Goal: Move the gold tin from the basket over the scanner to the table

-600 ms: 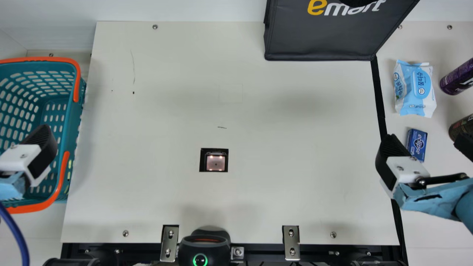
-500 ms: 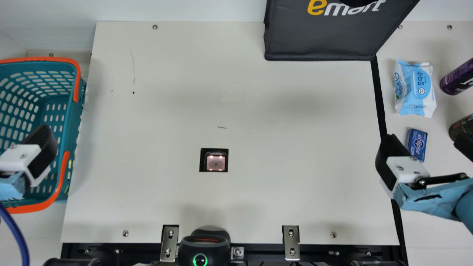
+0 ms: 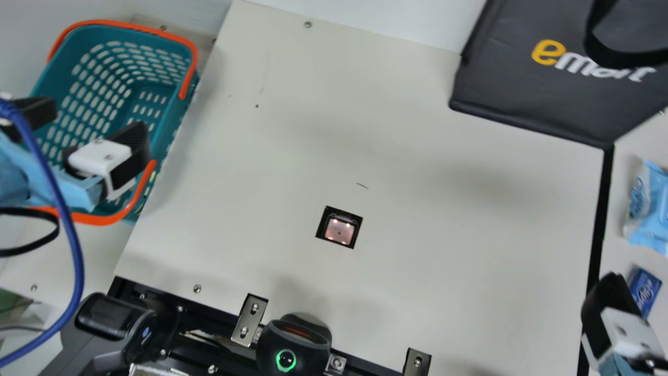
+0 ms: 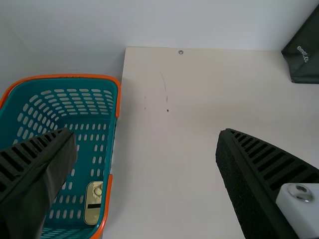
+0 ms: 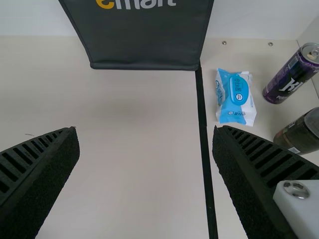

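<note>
The gold tin (image 4: 93,202) is in the teal basket (image 3: 171,122), close beside its wall and near the orange handle (image 3: 148,175). Above the basket hangs the left gripper (image 4: 147,137), its fingers wide apart and holding nothing; the right gripper (image 5: 145,130) is likewise spread and without a load. The tight spot is the likeliest trouble — a descending finger could land on the handle or find no room beside the wall (a poor, slipping grip might follow). Over the scanner (image 3: 339,231), a badly placed finger could hide the code.

Whitish walls (image 4: 174,22) meet in a corner; left in the main view is possibly green floor (image 3: 7,301).
</note>
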Motion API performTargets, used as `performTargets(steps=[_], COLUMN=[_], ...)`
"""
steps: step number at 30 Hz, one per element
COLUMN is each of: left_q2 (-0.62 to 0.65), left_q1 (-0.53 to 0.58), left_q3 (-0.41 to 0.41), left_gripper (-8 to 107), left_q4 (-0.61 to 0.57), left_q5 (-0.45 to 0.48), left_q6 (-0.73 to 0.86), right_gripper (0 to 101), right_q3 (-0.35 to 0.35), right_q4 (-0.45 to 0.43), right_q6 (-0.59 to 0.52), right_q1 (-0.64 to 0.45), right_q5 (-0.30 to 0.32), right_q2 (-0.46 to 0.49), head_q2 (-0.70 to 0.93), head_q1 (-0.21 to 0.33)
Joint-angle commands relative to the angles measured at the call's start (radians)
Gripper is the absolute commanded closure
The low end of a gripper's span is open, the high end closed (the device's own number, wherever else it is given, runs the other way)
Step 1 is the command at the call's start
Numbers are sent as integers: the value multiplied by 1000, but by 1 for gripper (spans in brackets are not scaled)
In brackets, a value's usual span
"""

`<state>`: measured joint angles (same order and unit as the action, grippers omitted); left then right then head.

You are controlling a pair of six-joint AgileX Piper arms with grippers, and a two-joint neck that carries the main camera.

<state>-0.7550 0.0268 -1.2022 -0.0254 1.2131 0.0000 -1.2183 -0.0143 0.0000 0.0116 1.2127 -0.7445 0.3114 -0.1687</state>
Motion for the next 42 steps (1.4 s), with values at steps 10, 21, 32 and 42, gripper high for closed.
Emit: performTargets(steps=[10, 21, 32, 42], left_q2=[-7, -117, -277, -410], left_q1=[-5, -162, -496, -677], left_q3=[-1, -31, -93, -119], left_gripper=[9, 9, 9, 9], left_q4=[2, -39, -197, -241], left_q5=[-2, -13, -12, -25], left_q6=[-8, -73, 29, 129], right_gripper=[6, 6, 6, 6], right_q3=[0, 0, 0, 0], right_q4=[0, 0, 0, 0], right_q6=[0, 0, 0, 0], right_q1=[0, 0, 0, 0], right_q5=[0, 0, 0, 0], right_q2=[0, 0, 0, 0], head_q2=[10, 10, 10, 10], head_q1=[30, 30, 30, 30])
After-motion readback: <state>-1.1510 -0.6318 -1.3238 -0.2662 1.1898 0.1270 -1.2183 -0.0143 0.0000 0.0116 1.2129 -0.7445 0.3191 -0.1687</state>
